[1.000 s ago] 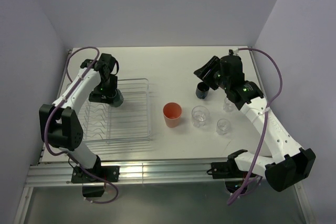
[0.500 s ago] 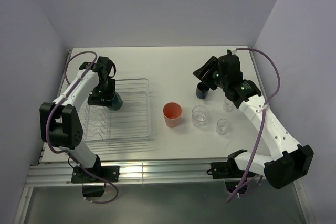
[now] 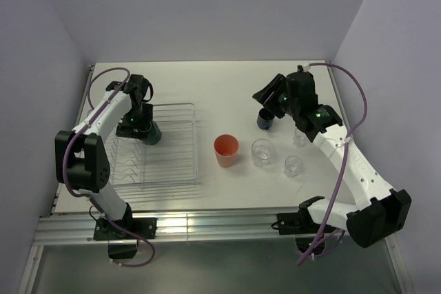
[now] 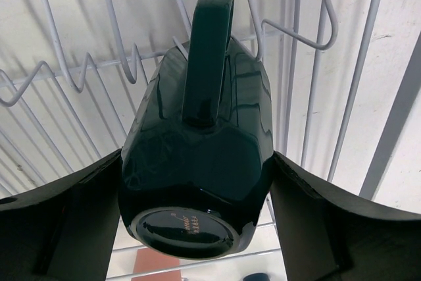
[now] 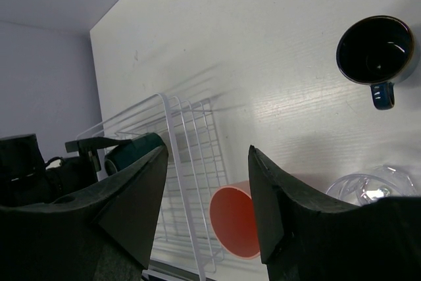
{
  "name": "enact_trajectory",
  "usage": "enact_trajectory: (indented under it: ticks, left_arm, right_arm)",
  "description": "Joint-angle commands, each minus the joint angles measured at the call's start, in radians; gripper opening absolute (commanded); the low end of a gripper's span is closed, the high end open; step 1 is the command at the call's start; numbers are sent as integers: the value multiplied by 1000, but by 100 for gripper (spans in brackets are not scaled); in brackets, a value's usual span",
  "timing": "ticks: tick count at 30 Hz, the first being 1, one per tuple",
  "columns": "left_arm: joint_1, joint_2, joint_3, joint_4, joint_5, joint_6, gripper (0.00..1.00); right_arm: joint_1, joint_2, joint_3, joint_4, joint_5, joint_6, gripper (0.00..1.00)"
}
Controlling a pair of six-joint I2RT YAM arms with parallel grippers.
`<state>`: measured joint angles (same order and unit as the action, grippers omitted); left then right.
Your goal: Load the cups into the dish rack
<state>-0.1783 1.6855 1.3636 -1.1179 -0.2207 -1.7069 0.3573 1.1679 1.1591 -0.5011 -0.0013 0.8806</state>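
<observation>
In the left wrist view the dark teal mug [image 4: 210, 83] is held upside down over the dish rack's wires [image 4: 357, 70], base toward the camera and handle up. My left gripper [image 4: 196, 162] is shut on it, one finger against each side. From above, this mug [image 3: 150, 132] sits in the rack's far part [image 3: 195, 142]. My right gripper [image 3: 269, 94] hovers open and empty above the navy mug [image 3: 266, 119]. The salmon-pink tumbler [image 3: 226, 151] and three clear glasses [image 3: 262, 152] [image 3: 293, 165] [image 3: 300, 137] stand on the table. The right wrist view shows the navy mug [image 5: 376, 51] and tumbler [image 5: 237, 222].
The rack fills the table's left half, with the left arm reaching over its far left corner. Side walls close in on the left and right. Bare white table lies behind the rack and the navy mug.
The left gripper shifted slightly over the rack with the teal mug. The right gripper edged a little to the left above the navy mug. Both have barely moved over the last half second.
</observation>
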Motion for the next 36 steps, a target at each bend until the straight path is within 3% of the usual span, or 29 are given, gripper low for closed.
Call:
enact_trajectory:
  ticks: [1, 4, 7, 36]
  left_arm:
    - [3, -27, 17, 49, -5, 23, 71]
    - [5, -35, 9, 85, 4, 47, 89]
    - [3, -50, -4, 113, 12, 55, 99]
    - [3, -240, -124, 217, -22, 153, 99]
  right_arm:
    - [0, -2, 30, 41, 6, -12, 60]
    - [2, -2, 25, 50, -20, -12, 60]
    - [2, 1, 24, 56, -32, -14, 60]
    - [41, 9, 25, 55, -9, -68, 61]
